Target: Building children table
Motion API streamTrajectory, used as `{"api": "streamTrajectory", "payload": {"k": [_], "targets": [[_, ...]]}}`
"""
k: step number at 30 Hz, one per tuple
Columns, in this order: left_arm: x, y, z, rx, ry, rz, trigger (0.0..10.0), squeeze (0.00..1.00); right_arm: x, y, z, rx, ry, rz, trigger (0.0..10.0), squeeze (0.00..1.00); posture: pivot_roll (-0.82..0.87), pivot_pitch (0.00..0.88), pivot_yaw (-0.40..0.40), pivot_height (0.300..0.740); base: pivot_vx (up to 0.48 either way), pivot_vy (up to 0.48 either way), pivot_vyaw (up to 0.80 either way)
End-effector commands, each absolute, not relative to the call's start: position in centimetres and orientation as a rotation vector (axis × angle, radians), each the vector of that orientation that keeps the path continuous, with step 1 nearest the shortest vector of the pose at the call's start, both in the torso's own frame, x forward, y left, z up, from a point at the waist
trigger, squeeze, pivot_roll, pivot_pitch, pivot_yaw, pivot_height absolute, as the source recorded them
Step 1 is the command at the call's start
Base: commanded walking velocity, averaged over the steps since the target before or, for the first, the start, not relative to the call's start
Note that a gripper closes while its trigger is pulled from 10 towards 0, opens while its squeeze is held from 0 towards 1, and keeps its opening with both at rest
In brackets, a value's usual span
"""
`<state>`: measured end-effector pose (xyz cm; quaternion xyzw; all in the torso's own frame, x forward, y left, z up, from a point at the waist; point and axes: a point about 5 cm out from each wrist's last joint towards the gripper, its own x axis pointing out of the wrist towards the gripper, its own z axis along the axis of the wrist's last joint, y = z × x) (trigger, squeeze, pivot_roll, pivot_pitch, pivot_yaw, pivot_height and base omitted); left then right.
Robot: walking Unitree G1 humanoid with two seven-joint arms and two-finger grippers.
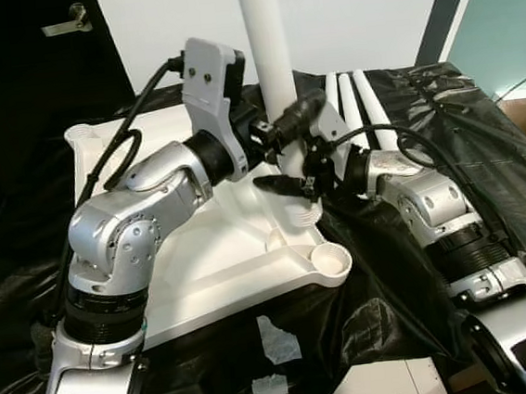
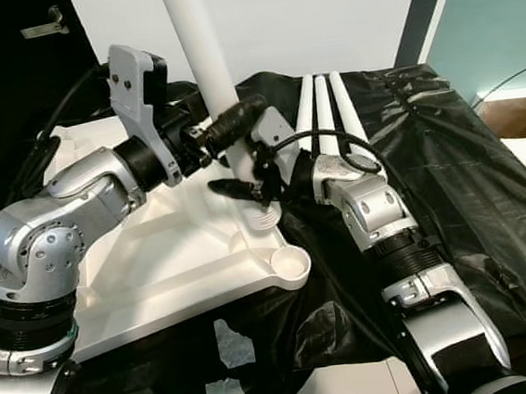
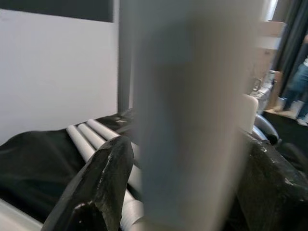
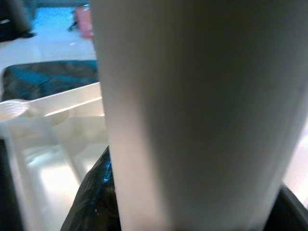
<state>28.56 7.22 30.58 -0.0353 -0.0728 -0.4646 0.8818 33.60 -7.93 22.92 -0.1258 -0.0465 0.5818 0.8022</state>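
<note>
Both silver arms bent inward, left gripper and right gripper meeting, black fingers clamped tight.

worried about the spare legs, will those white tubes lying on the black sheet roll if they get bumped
Probably. The spare legs are smooth round tubes lying loose side by side, so a sideways bump would likely roll them. The crumpled black sheet may slow them a little. They look stiff, not floppy, and likely light.

A white tabletop lies upside down on black sheeting, round sockets at its corners. One white leg is held upright near a corner socket. Three more white legs lie side by side just beyond
</note>
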Motion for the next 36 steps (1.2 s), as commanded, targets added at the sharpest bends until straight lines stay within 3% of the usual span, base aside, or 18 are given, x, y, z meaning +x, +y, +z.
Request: {"api": "streamTrajectory", "payload": {"k": [1,7,18,19,20,31,32,33,34,36], "targets": [[28.3,7.3,31.0,-0.073,-0.151,-1.065,10.0,0.00,33.1,-8.0,23.2,-0.275,-0.118,1.300,10.0,0.00,0.16,0.012,-0.016,0.740,0.000,0.000,0.00],[27.7,7.7,32.0,-0.155,-0.168,-1.142,10.0,0.00,32.1,-8.5,23.0,-0.294,-0.080,1.445,10.0,0.00,0.16,0.012,-0.016,0.740,0.000,0.000,0.00],[27.5,8.2,32.9,-0.220,-0.209,-1.215,10.0,0.00,31.9,-9.2,23.1,-0.289,-0.056,1.506,10.0,0.00,0.16,0.012,-0.017,0.740,0.000,0.000,0.00],[27.5,8.2,32.9,-0.238,-0.210,-1.216,3.1,0.00,31.9,-9.3,23.2,-0.288,-0.057,1.502,10.0,0.00,0.16,0.012,-0.017,0.740,0.000,0.000,0.00],[27.5,8.2,33.0,-0.248,-0.215,-1.219,0.0,0.00,32.0,-9.3,23.2,-0.285,-0.057,1.498,10.0,0.00,0.15,0.011,-0.019,0.740,0.000,0.000,0.00],[28.0,7.8,32.6,-0.255,-0.206,-1.165,0.0,0.00,32.9,-9.4,23.5,-0.256,-0.063,1.423,10.0,0.00,0.15,0.010,-0.018,0.740,0.000,0.000,0.00],[28.3,7.6,32.6,-0.242,-0.194,-1.141,2.2,0.00,33.1,-9.4,23.6,-0.246,-0.060,1.405,10.0,0.00,0.16,0.007,-0.020,0.740,0.000,0.000,0.00],[28.3,7.6,32.6,-0.242,-0.194,-1.141,2.2,0.00,33.1,-9.4,23.6,-0.246,-0.060,1.405,10.0,0.00,0.16,0.007,-0.020,0.740,0.000,0.000,0.00],[28.7,7.4,32.5,-0.223,-0.184,-1.100,10.0,0.00,33.4,-9.4,23.7,-0.240,-0.068,1.366,10.0,1.00,0.16,0.006,-0.023,0.740,0.000,0.000,0.00],[29.1,7.2,32.5,-0.201,-0.176,-1.054,10.0,0.00,33.7,-9.3,23.8,-0.233,-0.078,1.324,10.0,1.00,0.16,0.004,-0.023,0.740,0.000,0.000,0.00]]}}
